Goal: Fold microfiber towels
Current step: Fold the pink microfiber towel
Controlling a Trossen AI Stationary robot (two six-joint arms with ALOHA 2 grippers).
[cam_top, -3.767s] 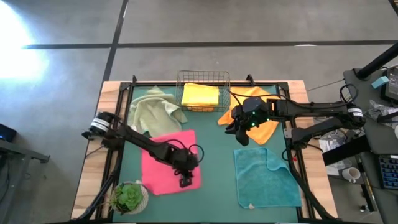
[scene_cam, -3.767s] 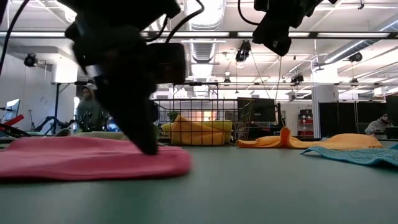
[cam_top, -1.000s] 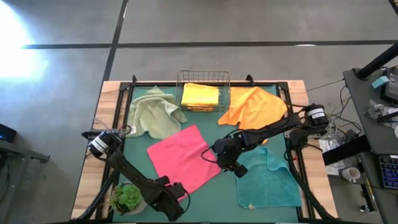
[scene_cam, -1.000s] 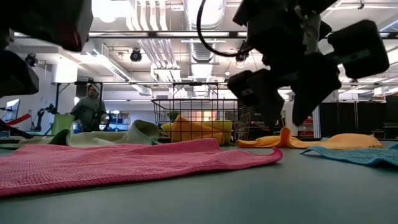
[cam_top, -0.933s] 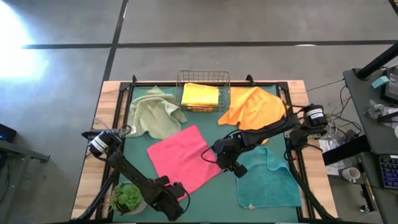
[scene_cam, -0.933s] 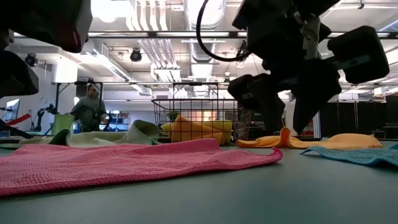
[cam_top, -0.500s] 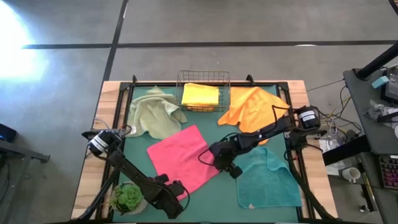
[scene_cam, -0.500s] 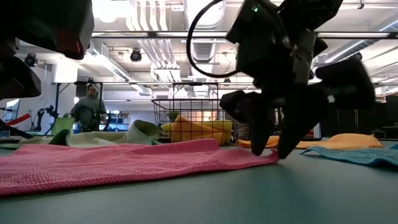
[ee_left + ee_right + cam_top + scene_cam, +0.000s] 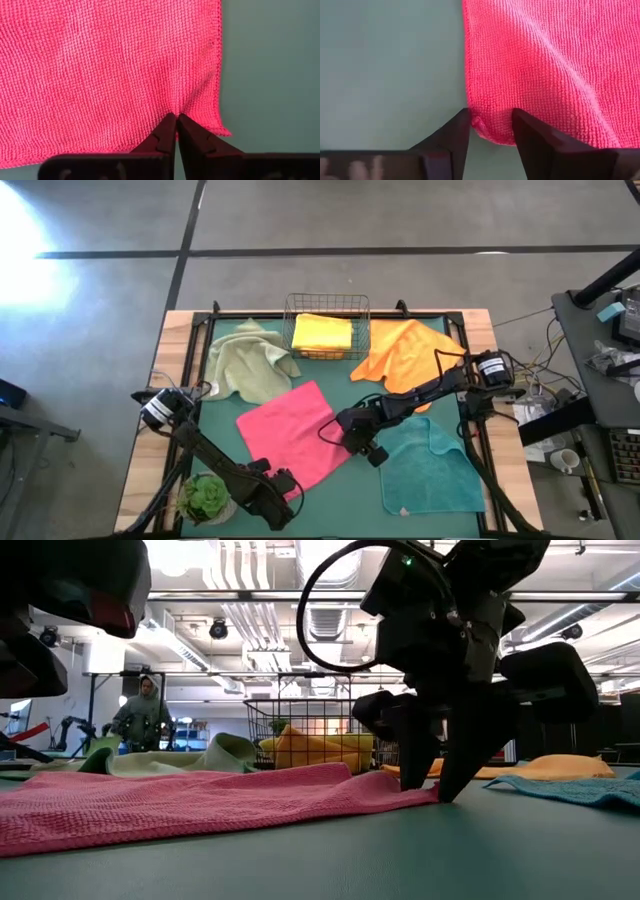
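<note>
Both grippers on the pink towel [image 9: 296,435], one corner each

Pink towel lies flat mid-mat, tilted like a diamond. L gripper [image 9: 174,120] at its near corner, fingers pressed together, pinching a bit of the fabric. R gripper [image 9: 491,124] at the right-hand corner, fingers spread w/ the corner edge between them, tips down at the green mat [image 9: 350,490]. Yellow towel [image 9: 321,334] folded in the wire basket [image 9: 327,304] at back; sage towel [image 9: 250,360] back left, orange towel [image 9: 405,355] back right, teal towel [image 9: 430,468] near right. Potted plant [image 9: 204,497] near left corner
</note>
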